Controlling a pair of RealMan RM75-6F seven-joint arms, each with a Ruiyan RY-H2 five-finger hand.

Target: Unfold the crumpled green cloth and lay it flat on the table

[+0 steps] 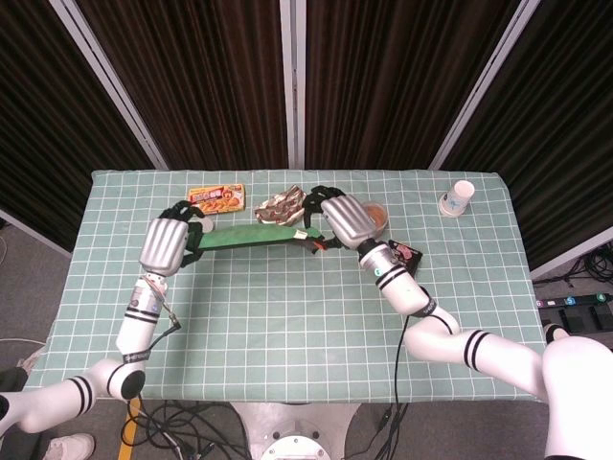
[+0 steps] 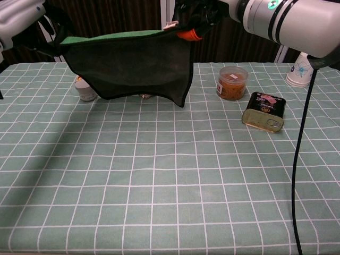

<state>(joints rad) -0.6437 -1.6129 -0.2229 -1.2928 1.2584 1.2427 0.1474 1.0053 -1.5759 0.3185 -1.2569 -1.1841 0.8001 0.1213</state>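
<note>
The green cloth [image 1: 254,236] hangs stretched between my two hands above the table; in the chest view the cloth [image 2: 130,66] shows a dark underside with a green top edge, its lower edge just above the tablecloth. My left hand [image 1: 169,243] grips the cloth's left corner, seen at the top left of the chest view as the left hand [image 2: 24,13]. My right hand [image 1: 343,219] holds the right corner, and in the chest view the right hand [image 2: 204,13] shows an orange tag beside it.
A snack packet [image 1: 216,197] and a crumpled wrapper [image 1: 280,204] lie at the back. A small white bottle [image 2: 85,88] stands behind the cloth's left part. A clear tub [image 2: 232,82], a tin [image 2: 264,111] and a paper cup [image 2: 302,69] stand to the right.
</note>
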